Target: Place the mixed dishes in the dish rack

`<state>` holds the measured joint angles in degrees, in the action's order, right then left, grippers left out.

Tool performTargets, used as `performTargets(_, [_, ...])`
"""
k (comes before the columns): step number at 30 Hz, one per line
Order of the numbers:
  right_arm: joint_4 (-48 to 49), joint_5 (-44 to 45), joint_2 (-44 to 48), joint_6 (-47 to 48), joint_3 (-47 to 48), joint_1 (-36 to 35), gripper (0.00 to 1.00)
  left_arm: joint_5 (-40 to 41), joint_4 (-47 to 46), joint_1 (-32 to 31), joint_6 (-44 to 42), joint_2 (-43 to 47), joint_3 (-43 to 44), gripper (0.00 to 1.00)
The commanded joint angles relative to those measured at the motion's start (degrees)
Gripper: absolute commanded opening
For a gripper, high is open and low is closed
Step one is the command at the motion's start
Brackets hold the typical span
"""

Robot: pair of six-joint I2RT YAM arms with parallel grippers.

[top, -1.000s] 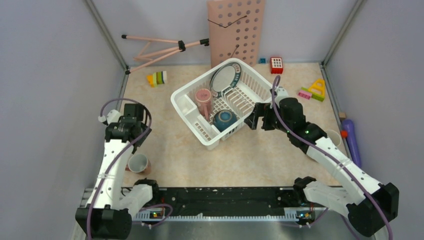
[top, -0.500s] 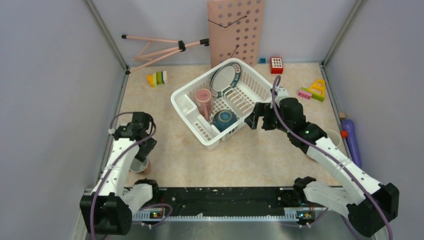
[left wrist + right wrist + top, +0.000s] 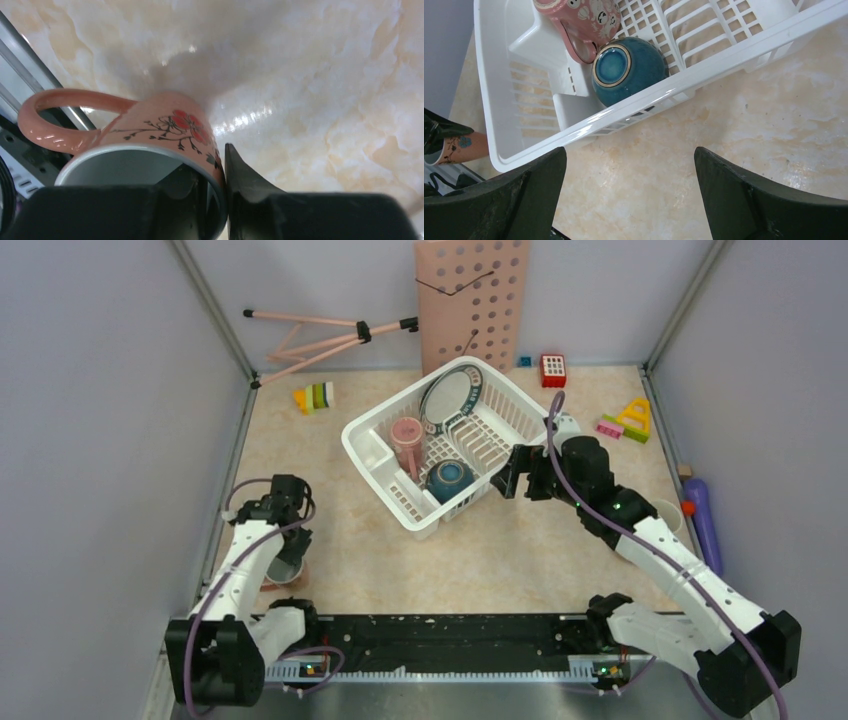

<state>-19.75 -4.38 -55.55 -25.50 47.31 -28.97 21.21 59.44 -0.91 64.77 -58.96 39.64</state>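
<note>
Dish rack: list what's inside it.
Inside the dish rack: a pink cup, a blue bowl turned base-up, and a teal-rimmed plate standing in the dividers. Anything under the bowl is hidden.

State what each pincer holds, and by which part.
Right pincer: open, holding nothing. Left pincer straddles the cup at its rim wall, away from the handle, one finger inside, one outside; a firm clamp cannot be confirmed.
</note>
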Motion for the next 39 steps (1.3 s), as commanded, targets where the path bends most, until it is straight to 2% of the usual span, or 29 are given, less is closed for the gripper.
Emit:
performTargets(1, [1.3, -0.2, 0.9, 0.7, 0.7, 0.1, 0.97, -0.5, -2.9, 0.3, 1.4, 2.2, -0.2, 0.09])
performTargets(2, [1.2, -0.3, 0.8, 0.6, 0.8, 0.1, 0.97, -0.3, -2.9, 0.3, 0.9, 2.8, 0.1, 0.00])
performTargets(9, [2.1, -1.3, 0.5, 0.2, 0.6, 0.1, 0.97, 4.0, 0.5, 0.4, -1.5, 9.0, 6.5, 0.00])
performTargets(13, [3.0, -3.2, -0.2, 0.5, 0.9, 0.1, 0.97, 3.4, 1.1, 0.3, -7.9, 10.4, 14.6, 0.00])
performTargets(19, [4.3, -6.2, -1.4, 1.4, 3.0, 0.1, 0.97, -11.0, -9.6, 0.3, -24.2, 13.8, 23.6, 0.00])
performTargets(24, [7.8, -12.0, -2.4, 1.0, 5.5, 0.1, 0.96, -30.6, -23.2, 0.3, -28.7, 19.1, 23.2, 0.00])
performTargets(28, [16.1, -20.9, -3.4, -1.3, 6.4, 0.1, 0.95, -38.9, -29.7, 0.4, -27.2, 19.0, 23.2, 0.00])
performTargets(33, [28.6, -27.1, -4.5, -6.8, 6.4, 0.1, 0.96, -50.6, -37.7, 0.2, -23.5, 16.3, 23.6, 0.00])
performTargets(35, [32.3, -28.1, -5.1, -9.7, 6.5, 0.1, 0.96, -55.6, -44.3, 0.3, -20.9, 16.0, 22.4, 0.00])
performTargets(39, [38.3, -28.3, -5.9, -14.6, 6.6, 0.1, 0.98, -59.3, -57.6, 0.3, -13.6, 16.8, 18.9, 0.00])
